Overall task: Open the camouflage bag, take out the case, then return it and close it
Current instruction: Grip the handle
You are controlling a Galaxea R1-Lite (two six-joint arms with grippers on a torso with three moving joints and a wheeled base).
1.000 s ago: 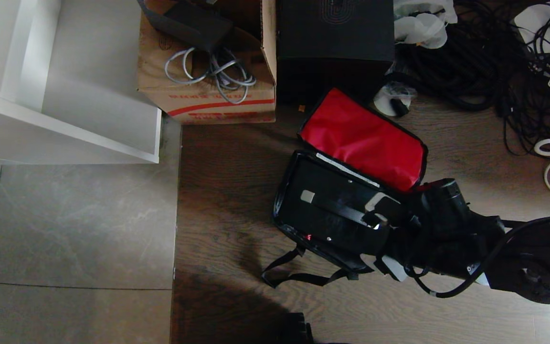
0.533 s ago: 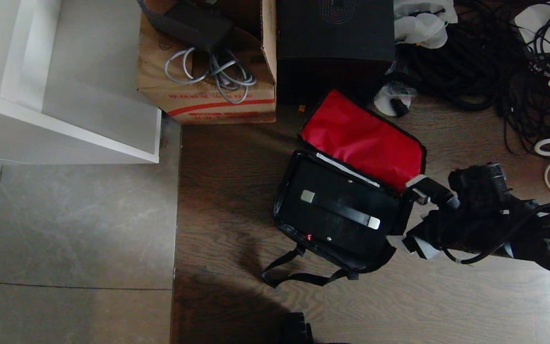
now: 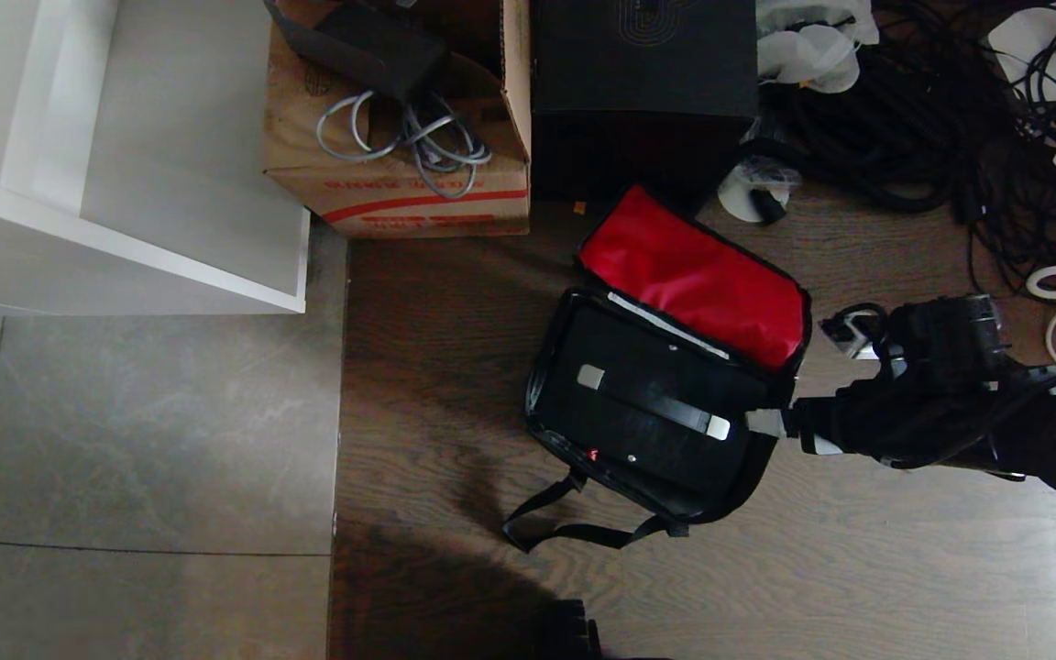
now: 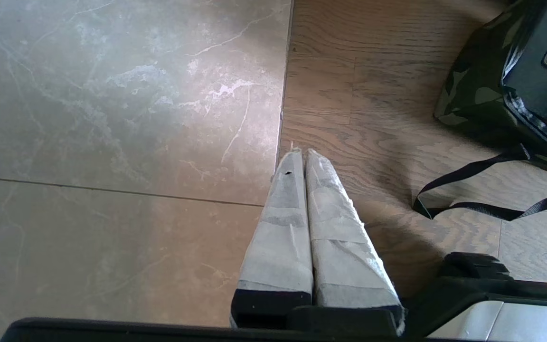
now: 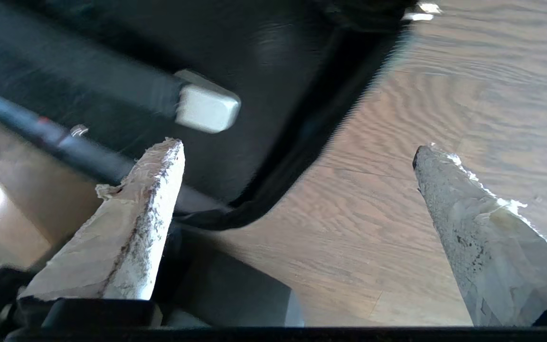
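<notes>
I am looking down at the camouflage bag (image 3: 748, 481) lying open on the wooden floor (image 3: 436, 367), its red-lined flap (image 3: 698, 280) thrown back toward the tall black box (image 3: 643, 87). The case (image 3: 647, 412) is sitting inside the bag, lying flat with its black handle (image 3: 652, 401) and silver end mounts facing up. The bag's black straps (image 3: 574, 527) are trailing out on the floor on the near side.

My right gripper (image 5: 297, 149) is hanging just beside the bag's right end, over bare floor, with its taped fingers (image 5: 126, 223) spread wide and nothing between them. In the right wrist view one finger is lying over the bag's rim near a silver handle mount (image 5: 207, 107); that picture is smeared, so I cannot say whether the finger is touching the rim.

My left gripper (image 4: 299, 154) is parked high over the seam between the grey tiles (image 4: 112, 118) and the wood, fingers pressed together, well apart from the bag.

A cardboard box (image 3: 400, 174) holding grey cables is standing left of the black box, and black cords (image 3: 950, 119) are lying in a heap to the right.
</notes>
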